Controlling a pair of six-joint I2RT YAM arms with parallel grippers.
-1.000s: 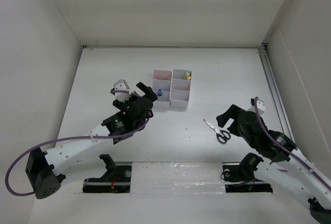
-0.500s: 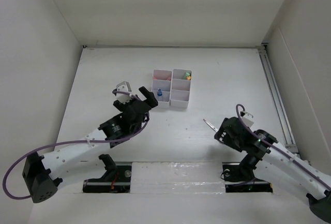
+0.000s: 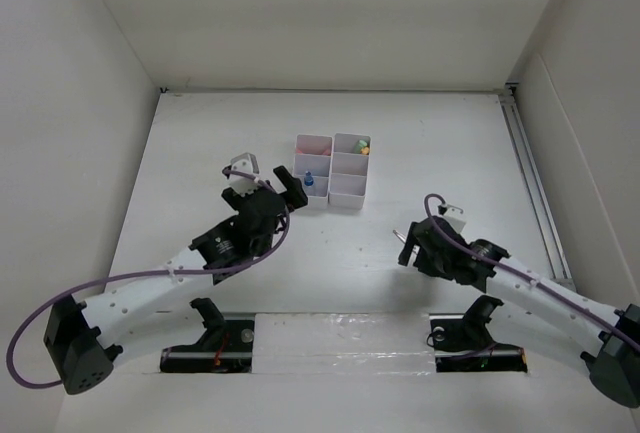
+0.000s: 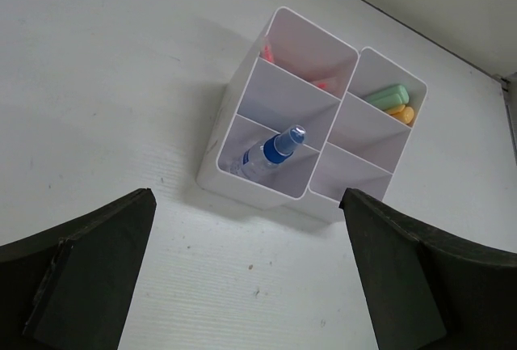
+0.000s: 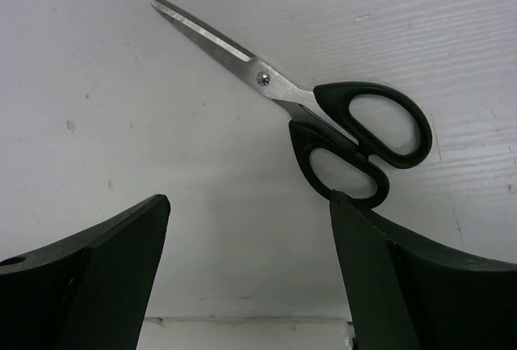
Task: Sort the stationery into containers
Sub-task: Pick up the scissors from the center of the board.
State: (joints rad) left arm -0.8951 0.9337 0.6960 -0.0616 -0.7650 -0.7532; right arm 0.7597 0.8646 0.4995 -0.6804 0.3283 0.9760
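Right now the right pincer (image 5: 249, 204) hangs wide open over the black-handled scissors (image 5: 283, 91), which lie flat on the table (image 5: 121, 107) just ahead of its fingers (image 5: 97, 269), and because they are so thin and flat, the fingers might slide off and push them away.

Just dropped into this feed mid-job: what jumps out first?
The black-handled scissors lie closed on the white table, under the open right gripper. To the left, the white organizer holds a blue-capped bottle leaning in its near-left compartment, with pink pens far-left and a green marker far-right. The open left gripper faces it, holding nothing.
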